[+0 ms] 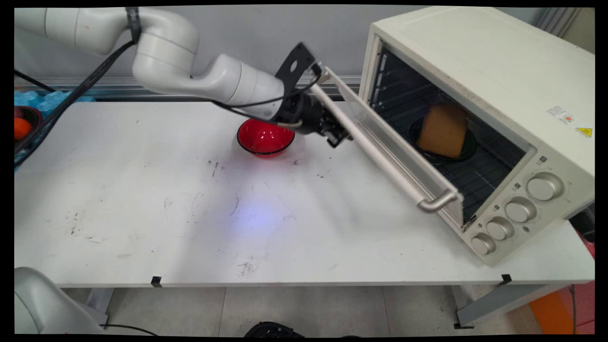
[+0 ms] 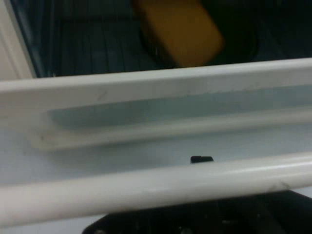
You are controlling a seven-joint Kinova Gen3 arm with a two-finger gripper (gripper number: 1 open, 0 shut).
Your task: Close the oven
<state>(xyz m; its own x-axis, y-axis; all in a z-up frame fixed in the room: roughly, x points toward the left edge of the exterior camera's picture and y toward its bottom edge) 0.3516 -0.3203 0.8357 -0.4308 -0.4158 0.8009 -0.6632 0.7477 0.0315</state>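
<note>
Hand (image 1: 338, 137) sits at the oven door's handle bar (image 1: 380, 156), near the bar's far end, just right of the red bowl (image 1: 264, 137). In the main view the black hand is up against the bar; it is fully shut, with nothing in it. In the hand view the bar (image 2: 156, 187) crosses the whole picture just above the black linkage, with only a small black tip showing past it.

Oven (image 1: 479, 118) stands on the desk's (image 1: 142, 213) right side, turned at an angle. Door (image 1: 375, 128) hangs partly open, hinged low, glass panel facing the arm. Inside on the wire rack: a dark dish (image 1: 468, 147) holding a brown bread slice (image 1: 444, 130), propped up tilted. Bread is well past the hand, behind the door; the hand view shows it (image 2: 180, 29) above the door's top edge.

Four knobs (image 1: 520, 209) run down the oven's front right. Bowl sits on the desk, apart from the oven, partly hidden by the arm's wrist. At the far left edge, blue bottles (image 1: 42, 99) and an orange thing (image 1: 21, 128) in a dark bowl.
</note>
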